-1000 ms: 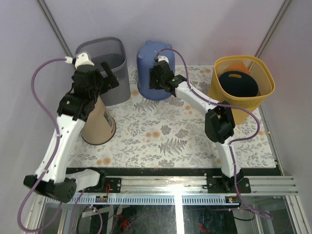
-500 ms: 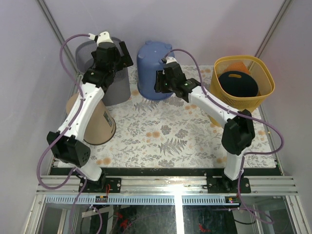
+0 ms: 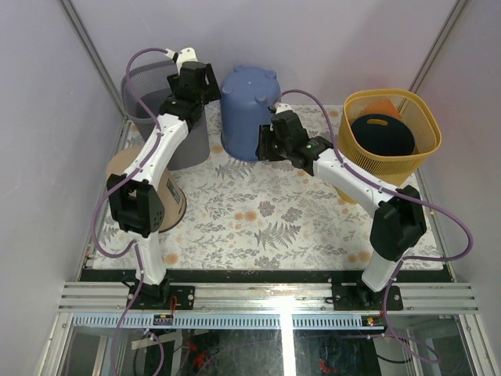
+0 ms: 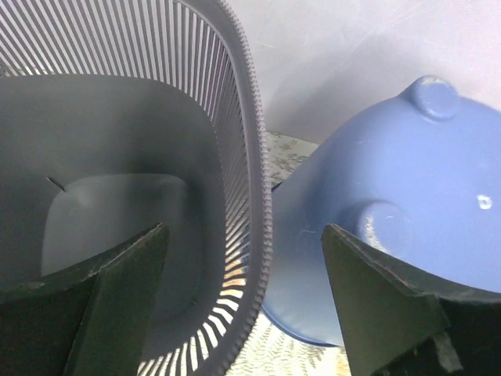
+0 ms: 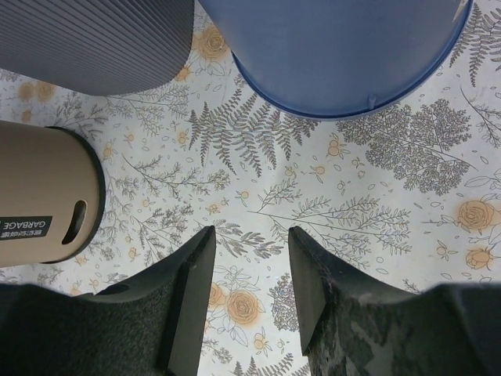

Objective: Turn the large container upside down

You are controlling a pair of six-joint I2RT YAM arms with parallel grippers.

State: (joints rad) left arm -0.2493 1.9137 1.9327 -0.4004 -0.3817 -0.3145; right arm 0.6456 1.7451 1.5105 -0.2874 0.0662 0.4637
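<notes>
Straddling the right-hand wall of the grey slatted basket (image 4: 235,117), the left gripper (image 4: 243,235) hangs wide open with one finger inside and one outside, closed on nothing; I take this basket for the large container, since it stands mouth-up at the back left of the desk (image 3: 266,211) while the blue container (image 3: 246,110) just beside it already shows its knobbed base to the ceiling; the basket looks empty, thin-walled plastic, so probably light and fairly stiff, though the slatted wall may bow under a hard pinch; the thickened, ribbed rim seems the best hold, offering a lip that should resist slipping as the basket tips; a grip there sits off-centre, so the body may swing as it comes over, and room is tight with the blue container to its right and the tan bin (image 3: 160,207) in front; the right gripper (image 5: 250,243) hovers over bare desk before the blue container, jaws partly apart, holding nothing.
</notes>
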